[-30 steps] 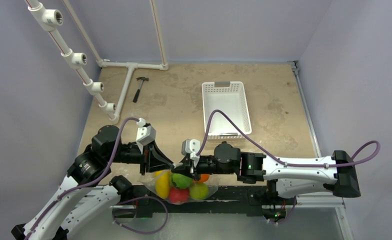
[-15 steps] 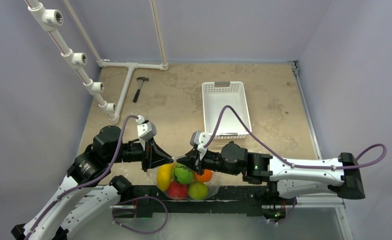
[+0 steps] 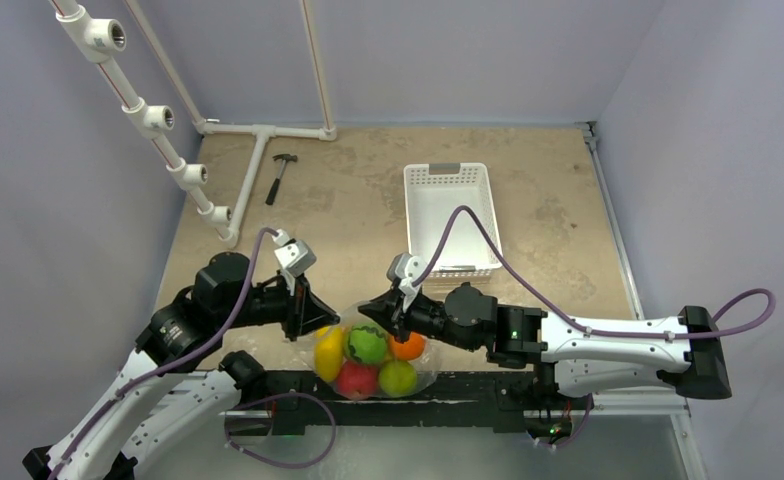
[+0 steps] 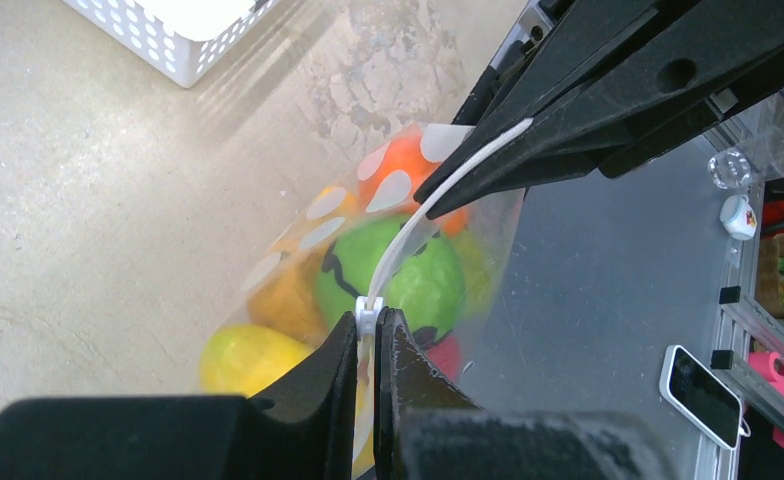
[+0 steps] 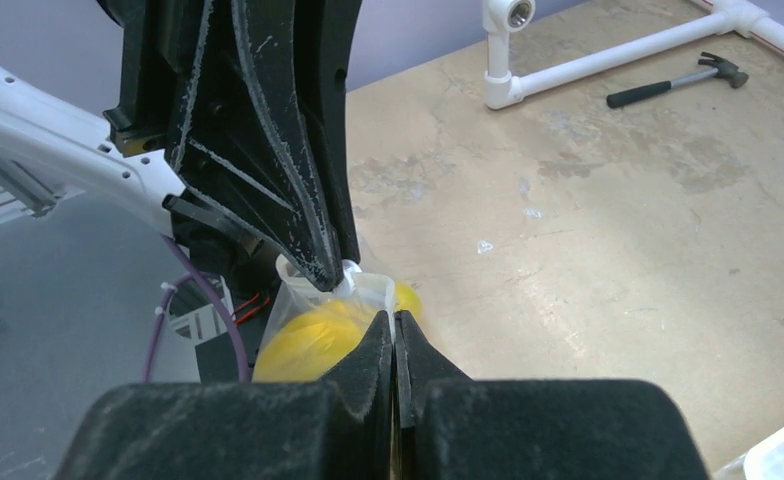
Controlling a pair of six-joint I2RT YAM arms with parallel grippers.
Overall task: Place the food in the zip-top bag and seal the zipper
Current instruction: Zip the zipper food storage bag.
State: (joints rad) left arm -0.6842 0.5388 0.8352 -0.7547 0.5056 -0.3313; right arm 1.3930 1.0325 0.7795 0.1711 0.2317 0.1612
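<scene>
Your left claw (image 4: 368, 325) is pinched almost shut on the thin white zipper strip (image 4: 408, 235) at the mouth of the clear crinkly plastic bag printed with white dots (image 4: 313, 205). A small white tab sits right at its fingertips. Your right claw (image 5: 393, 325) is closed tight on the same strip further along, so the strip runs in a slack curve from one claw to the other. The two claws point at each other, tips near but apart.

The bag sits at the near edge of the worn tan worktop (image 3: 348, 220), about midway along it, between the two arms and partly over the black base rail (image 3: 468, 388). You cannot tell whether its bottom rests there or hangs free. Inside it lie the glossy toy fruits: a yellow one (image 3: 329, 352) at the left, a green one with black markings (image 3: 367, 345) in the middle, and an orange one (image 3: 408, 347) at the right, just under the right claw. A red one (image 3: 356, 380) and a yellow-green one (image 3: 398, 378) lie nearest the rail.

The white slotted plastic basket (image 3: 409, 210) stands well apart, toward the far edge and right of centre. A small black-headed hammer (image 3: 281, 178) lies near the far left corner, beside the white pipe frame (image 3: 258, 170).
</scene>
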